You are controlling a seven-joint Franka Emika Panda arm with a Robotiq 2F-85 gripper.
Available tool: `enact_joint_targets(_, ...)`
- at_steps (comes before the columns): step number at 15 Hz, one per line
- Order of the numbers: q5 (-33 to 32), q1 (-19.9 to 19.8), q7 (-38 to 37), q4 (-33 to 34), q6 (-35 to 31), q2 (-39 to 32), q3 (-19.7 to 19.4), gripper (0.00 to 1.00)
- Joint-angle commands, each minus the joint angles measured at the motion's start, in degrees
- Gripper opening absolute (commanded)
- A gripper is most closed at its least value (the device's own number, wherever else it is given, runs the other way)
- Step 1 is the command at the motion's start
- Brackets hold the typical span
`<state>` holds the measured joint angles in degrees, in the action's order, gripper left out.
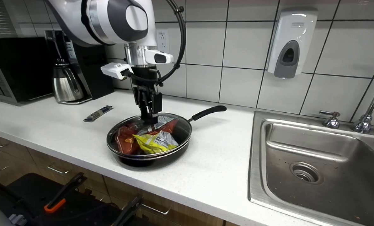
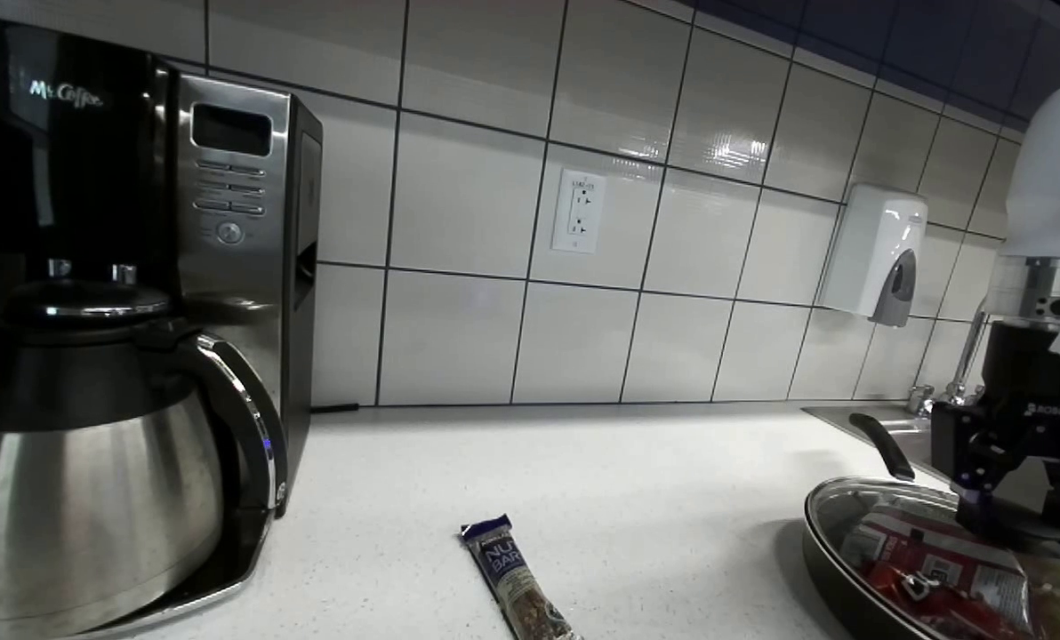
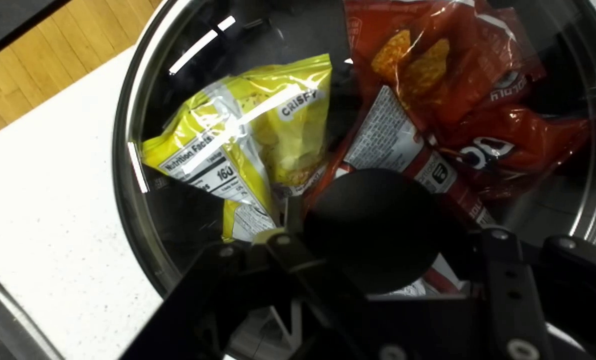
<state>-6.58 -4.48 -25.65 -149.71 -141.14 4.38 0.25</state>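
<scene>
Gripper (image 2: 1019, 514) is directly over the pan (image 1: 152, 161), jaws clenched on the black knob (image 3: 378, 225) of the glass lid (image 3: 194, 54), i.e. knob pinched btwn the two tips. Lid covers the pan; can't quite tell if it's seated flush or a touch raised. Under the glass, inside the pan: a yellow bag (image 3: 298, 130) marked CRISPY, plus red bags (image 3: 478, 85) (one w/ a silver label panel) right beside it. Pan's handle (image 1: 209, 112) sticks out toward the tiled wall (image 1: 243, 40). Nut bar (image 2: 517, 578) lies on the white counter (image 1: 212, 182) near the pan, toward the coffee maker (image 2: 236, 196), which stands farther off from the pan in the same dir. Sink (image 1: 256, 163) is on the pan's opp. side, well apart, w/ the soap disp. (image 1: 292, 44) up on that wall, higher than the pan.
</scene>
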Motion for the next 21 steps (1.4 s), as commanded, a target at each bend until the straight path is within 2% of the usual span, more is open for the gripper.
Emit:
enact_joint_targets(1, -1.75, 0.4, -1.56, 1.68, 0.8, -0.93, 0.03, 0.89)
enact_joint_targets(2, -1.74, 0.41, -1.45, 1.56, 0.84, -0.64, 0.02, 0.9)
enact_joint_targets(3, -1.67, 0.43, -1.22, 1.53, 0.93, -0.38, -0.03, 0.97)
enact_joint_targets(5, -1.3, 0.43, -0.84, 1.42, 1.08, 0.34, -0.12, 1.0)
enact_joint_targets(21, -1.74, -0.51, 0.51, 0.05, 4.2, 10.43, 0.51, 1.0)
